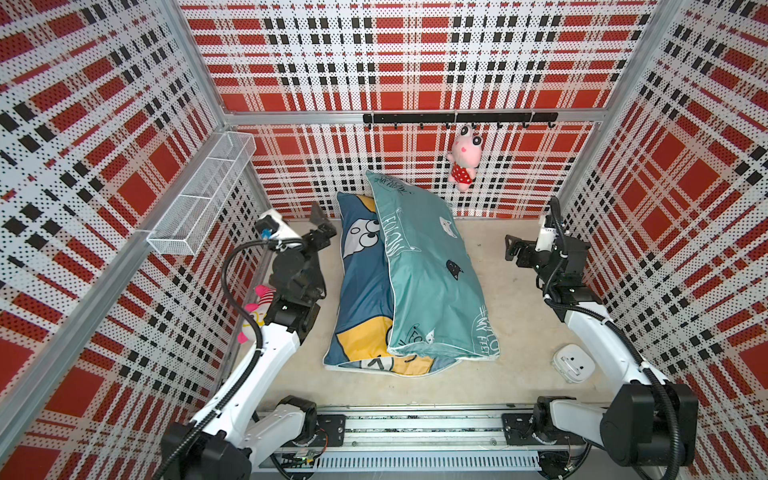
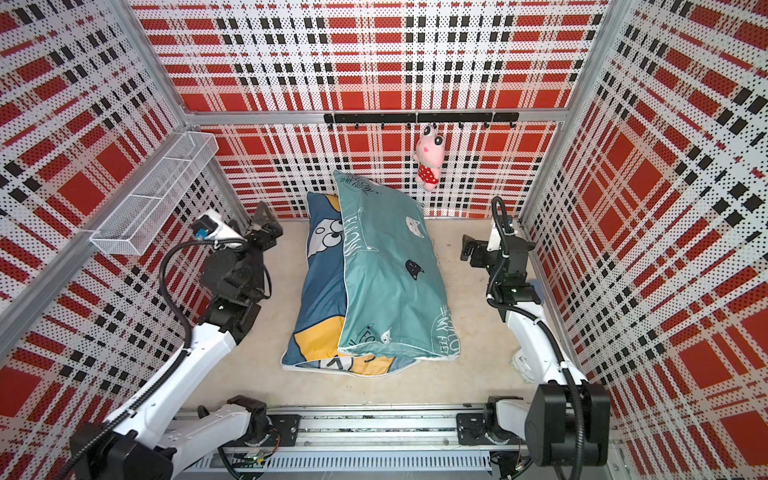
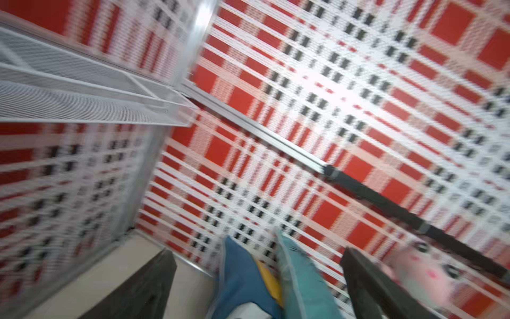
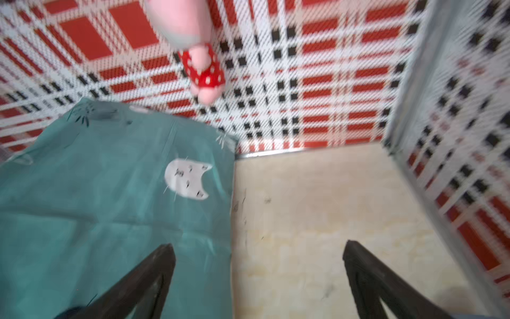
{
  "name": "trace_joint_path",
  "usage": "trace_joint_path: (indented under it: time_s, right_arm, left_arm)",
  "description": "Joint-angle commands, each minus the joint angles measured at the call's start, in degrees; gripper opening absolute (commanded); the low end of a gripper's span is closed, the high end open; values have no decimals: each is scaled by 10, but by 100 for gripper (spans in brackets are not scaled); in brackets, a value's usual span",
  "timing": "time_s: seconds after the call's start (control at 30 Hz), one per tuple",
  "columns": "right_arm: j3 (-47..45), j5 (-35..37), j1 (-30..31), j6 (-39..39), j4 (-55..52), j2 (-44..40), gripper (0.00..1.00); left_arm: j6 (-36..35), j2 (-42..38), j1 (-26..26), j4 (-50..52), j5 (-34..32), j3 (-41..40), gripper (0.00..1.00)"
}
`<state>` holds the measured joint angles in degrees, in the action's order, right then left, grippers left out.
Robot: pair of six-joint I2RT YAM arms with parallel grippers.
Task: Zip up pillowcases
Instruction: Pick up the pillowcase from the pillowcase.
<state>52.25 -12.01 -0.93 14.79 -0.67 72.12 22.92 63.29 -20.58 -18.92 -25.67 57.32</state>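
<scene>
Two stuffed pillowcases lie lengthwise in the middle of the beige floor. The teal pillowcase point(image 1: 432, 282) point(image 2: 390, 282) with cat faces rests on top and overlaps the right part of the dark blue pillowcase point(image 1: 361, 286) point(image 2: 320, 291) with yellow cartoon print. My left gripper point(image 1: 322, 226) point(image 2: 266, 226) point(image 3: 258, 251) hovers open just left of their far end, holding nothing. My right gripper point(image 1: 510, 248) point(image 2: 467, 248) point(image 4: 259, 245) stands open a short way to the right of the teal pillowcase point(image 4: 96, 193), empty. No zipper can be made out.
A pink plush point(image 1: 465, 160) hangs from a black hook rail point(image 1: 457, 118) on the back wall. A white wire basket point(image 1: 203, 187) is fixed to the left wall, with another plush point(image 1: 255, 311) below it behind my left arm. A white device point(image 1: 572, 362) lies at the near right.
</scene>
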Motion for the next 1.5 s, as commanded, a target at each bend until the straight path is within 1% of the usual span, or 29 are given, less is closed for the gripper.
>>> trace_joint_path:
  time_s: [0.0, 0.07, 0.13, 0.2, 0.27, 0.37, 0.5, 0.57, 0.67, 0.73, 0.77, 0.87, 1.07, 1.3, 1.37, 1.47]
  right_arm:
    - [17, -178, -7, 44, -123, 42, 100]
    - [26, -193, -7, 49, -124, 61, 100]
    - [37, -187, -6, 47, -136, 77, 100]
    - [42, -192, -3, 44, -138, 81, 100]
    - [42, -198, -2, 41, -133, 82, 100]
    - [50, -197, -4, 29, -137, 90, 100]
    - [65, -222, -6, 25, -134, 115, 100]
    - [73, -226, -8, 25, -128, 129, 100]
    - [84, -231, -14, 25, -122, 149, 100]
    - [93, -226, -16, 21, -128, 160, 100]
    - [97, -223, -16, 19, -128, 163, 100]
    - [101, -226, -16, 18, -118, 179, 100]
    - [126, -253, -16, 35, -86, 230, 100]
    - [152, -293, -17, 40, -43, 295, 100]
    - [157, -310, -17, 46, -27, 321, 100]
    - [162, -330, -16, 58, 2, 355, 100]
  left_arm:
    - [71, 90, -68, 230, 123, 94, 98]
    - [74, 148, -107, 260, 164, 155, 98]
    - [93, 184, -126, 243, 204, 171, 98]
    - [101, 215, -138, 236, 213, 180, 98]
    - [101, 243, -148, 240, 207, 183, 98]
    - [98, 267, -156, 244, 177, 182, 98]
    - [94, 287, -162, 248, 142, 192, 98]
    - [79, 296, -170, 274, 104, 213, 98]
    - [57, 296, -175, 319, 49, 238, 98]
    - [49, 282, -174, 336, 24, 242, 98]
    - [52, 274, -169, 339, 23, 240, 98]
    - [67, 271, -151, 334, 63, 235, 98]
    - [76, 333, -147, 331, 120, 243, 98]
    - [112, 361, -128, 269, 194, 214, 98]
    - [116, 370, -127, 262, 207, 213, 82]
    - [123, 376, -121, 248, 213, 203, 46]
